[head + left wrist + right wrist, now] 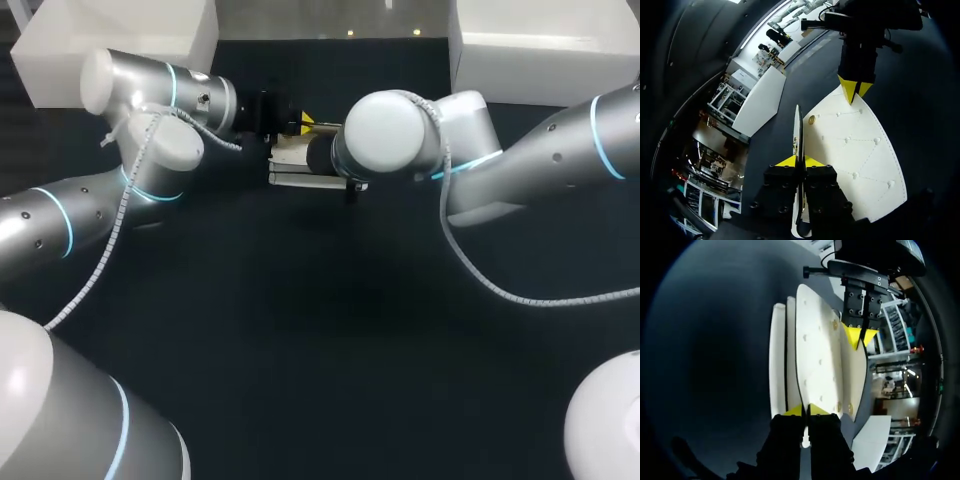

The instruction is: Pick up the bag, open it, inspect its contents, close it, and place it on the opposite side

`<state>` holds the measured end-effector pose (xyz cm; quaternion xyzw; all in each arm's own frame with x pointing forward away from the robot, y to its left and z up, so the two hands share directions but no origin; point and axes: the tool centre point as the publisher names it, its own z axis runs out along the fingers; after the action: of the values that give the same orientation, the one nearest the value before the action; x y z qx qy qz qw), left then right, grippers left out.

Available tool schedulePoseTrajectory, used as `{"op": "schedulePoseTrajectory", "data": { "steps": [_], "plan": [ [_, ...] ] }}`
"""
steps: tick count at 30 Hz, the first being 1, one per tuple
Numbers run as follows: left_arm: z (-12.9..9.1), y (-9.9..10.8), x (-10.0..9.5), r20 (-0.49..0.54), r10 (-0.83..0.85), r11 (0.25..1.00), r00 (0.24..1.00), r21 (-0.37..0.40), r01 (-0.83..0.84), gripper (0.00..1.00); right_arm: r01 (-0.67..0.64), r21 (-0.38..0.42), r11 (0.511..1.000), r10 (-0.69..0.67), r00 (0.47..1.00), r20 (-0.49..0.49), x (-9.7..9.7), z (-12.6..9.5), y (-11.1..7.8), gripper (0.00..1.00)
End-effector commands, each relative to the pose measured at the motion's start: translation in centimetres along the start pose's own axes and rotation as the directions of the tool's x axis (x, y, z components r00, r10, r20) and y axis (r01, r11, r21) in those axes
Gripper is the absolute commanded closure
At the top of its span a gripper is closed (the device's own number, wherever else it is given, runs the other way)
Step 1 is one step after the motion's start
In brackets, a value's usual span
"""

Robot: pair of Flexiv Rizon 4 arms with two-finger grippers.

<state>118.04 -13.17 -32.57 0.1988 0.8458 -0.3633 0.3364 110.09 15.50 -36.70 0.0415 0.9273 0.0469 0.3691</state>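
1. Table (300,330): dark surface. The near half and both flanks give open room for moving. A left box (130,40) and a right box (545,40) stand at the far corners and bound the space behind the arms.

2. Arms: the left arm (60,220) and right arm (540,170) meet at the far middle, with the wrists close together. There is little margin between them.

3. Bag (295,165): white and quilted, held between the two wrists at the far middle of the table. The views do not show whether it clears the table.

4. Flap (855,150): only a little way off the body panels.

5. Left gripper (799,161): fingers clamped on a thin panel edge of the bag.

6. Right gripper (805,410): fingers clamped on the opposite edge.

7. Snap (811,120): brass, apparently unfastened, just beside the edge the left gripper holds.

Step in hand (judgement): opening the bag. Inspection, closing and placement are not yet done.

Next move (judgement): draw the two held edges apart evenly, without twisting, until the interior shows. Keep both clamps firm, since a thin edge may slip. Move toward the near side, away from the boxes.
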Motion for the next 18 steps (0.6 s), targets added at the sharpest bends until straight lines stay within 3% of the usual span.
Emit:
{"op": "schedulePoseTrajectory", "data": {
  "steps": [1, 18],
  "plan": [
    [-0.75, -0.1, 1.69, 0.069, 0.012, 1.0, 0.998, 0.024, -0.014, 1.0, -0.002, -0.001, 1.0, 0.002, 1.0, 0.004, 0.14, 0.24, 0.07, 1.0],
    [-0.83, -0.07, 1.72, 0.063, 0.01, 0.999, 0.998, 0.03, -0.012, 1.0, -0.002, -0.001, 1.0, 0.002, 1.0, 0.004, 0.14, 0.24, 0.07, 1.0]
  ]
}}
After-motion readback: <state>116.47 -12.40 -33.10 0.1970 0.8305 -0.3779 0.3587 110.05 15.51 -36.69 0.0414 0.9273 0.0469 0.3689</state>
